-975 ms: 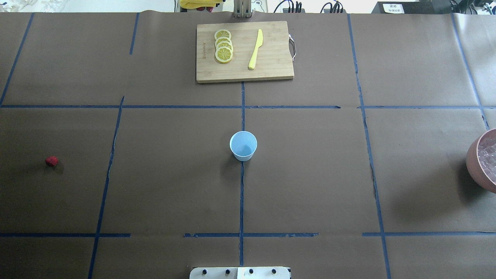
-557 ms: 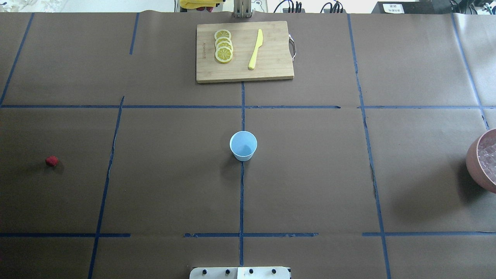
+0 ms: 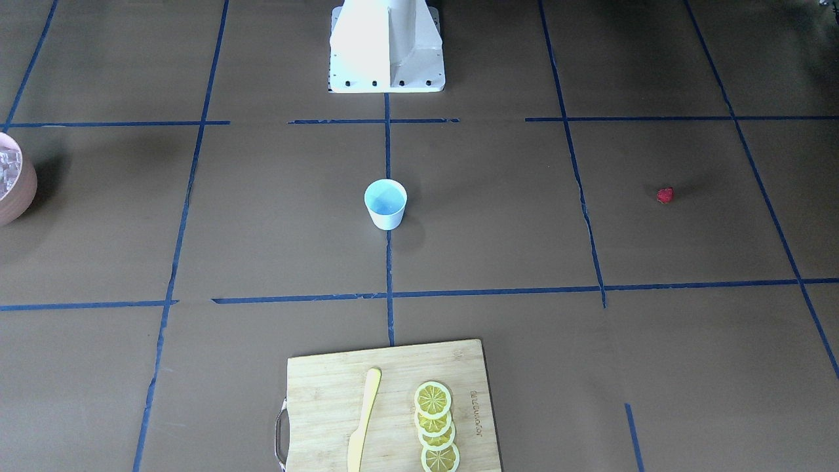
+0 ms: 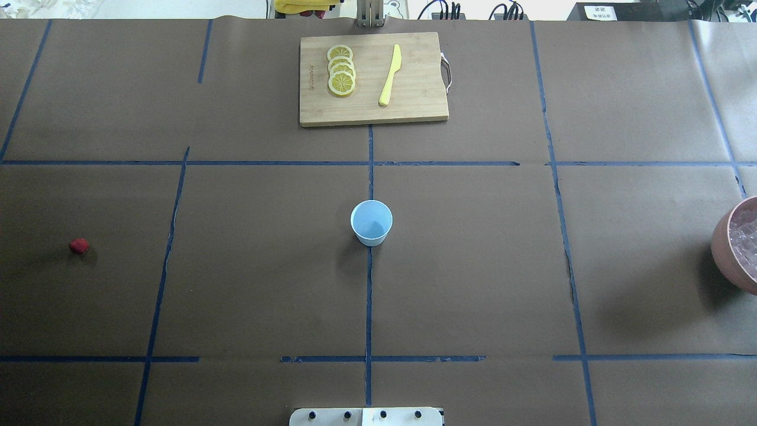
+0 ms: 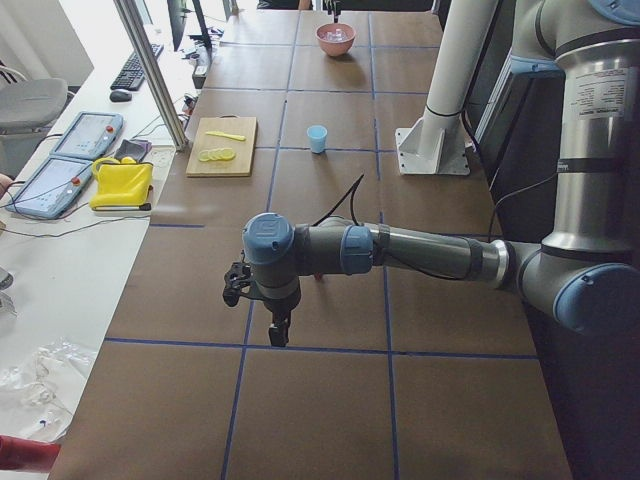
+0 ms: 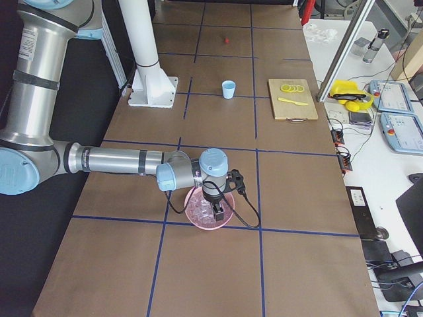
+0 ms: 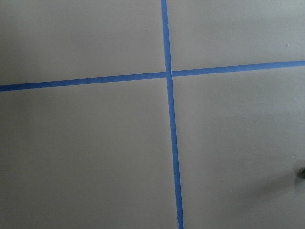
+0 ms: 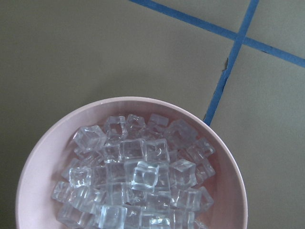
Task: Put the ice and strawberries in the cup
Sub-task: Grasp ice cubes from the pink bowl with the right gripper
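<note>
Right arm (image 6: 132, 160) reaches flat, wrist down over the bowl (image 8: 133, 101) of ice (image 8: 138, 176); left arm (image 5: 420, 255) likewise over table (image 5: 320, 410); jaws' state unclear.

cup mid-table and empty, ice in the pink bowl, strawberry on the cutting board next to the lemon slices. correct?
No: the strawberry is not on the cutting board; it lies alone on the bare table, far to the robot's left of the cup, per the overhead view. The rest holds: cup empty mid-table, ice in the pink bowl, lemon slices on the board.
</note>
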Available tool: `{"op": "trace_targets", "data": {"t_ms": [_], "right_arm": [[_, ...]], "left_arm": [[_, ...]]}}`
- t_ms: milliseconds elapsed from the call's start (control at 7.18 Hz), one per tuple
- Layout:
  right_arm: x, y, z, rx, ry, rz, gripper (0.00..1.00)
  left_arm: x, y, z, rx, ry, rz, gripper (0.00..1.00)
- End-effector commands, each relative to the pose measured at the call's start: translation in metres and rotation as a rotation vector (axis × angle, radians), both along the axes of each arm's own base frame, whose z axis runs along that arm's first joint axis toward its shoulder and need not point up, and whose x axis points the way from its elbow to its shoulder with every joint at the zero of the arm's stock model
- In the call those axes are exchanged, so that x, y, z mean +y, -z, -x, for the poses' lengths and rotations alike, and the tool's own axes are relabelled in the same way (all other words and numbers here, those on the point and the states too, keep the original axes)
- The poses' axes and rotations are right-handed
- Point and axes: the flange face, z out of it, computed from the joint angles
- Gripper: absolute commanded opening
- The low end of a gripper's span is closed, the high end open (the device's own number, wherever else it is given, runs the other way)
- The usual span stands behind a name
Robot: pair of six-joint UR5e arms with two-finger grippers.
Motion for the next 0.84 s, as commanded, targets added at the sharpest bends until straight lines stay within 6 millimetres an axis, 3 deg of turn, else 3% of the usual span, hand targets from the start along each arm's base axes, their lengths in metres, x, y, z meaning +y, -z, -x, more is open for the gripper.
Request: {"op": "trace_targets", "data": {"t_ms": [0, 279, 697], "right_arm": [[0.008, -0.010, 0.012, 0.015, 0.022, 0.016, 0.88], [0.009, -0.017, 0.020, 0.036, 0.041, 0.027, 0.87], [0.014, -0.035, 0.025, 0.045, 0.061, 0.058, 0.78]], "left_arm": [[0.001, 0.008, 0.000, -0.001, 0.000, -0.016, 1.00], [0.002, 0.009, 0.000, 0.001, 0.000, -0.017, 1.00], [0.002, 0.009, 0.000, 0.001, 0.000, -0.017, 1.00]]}}
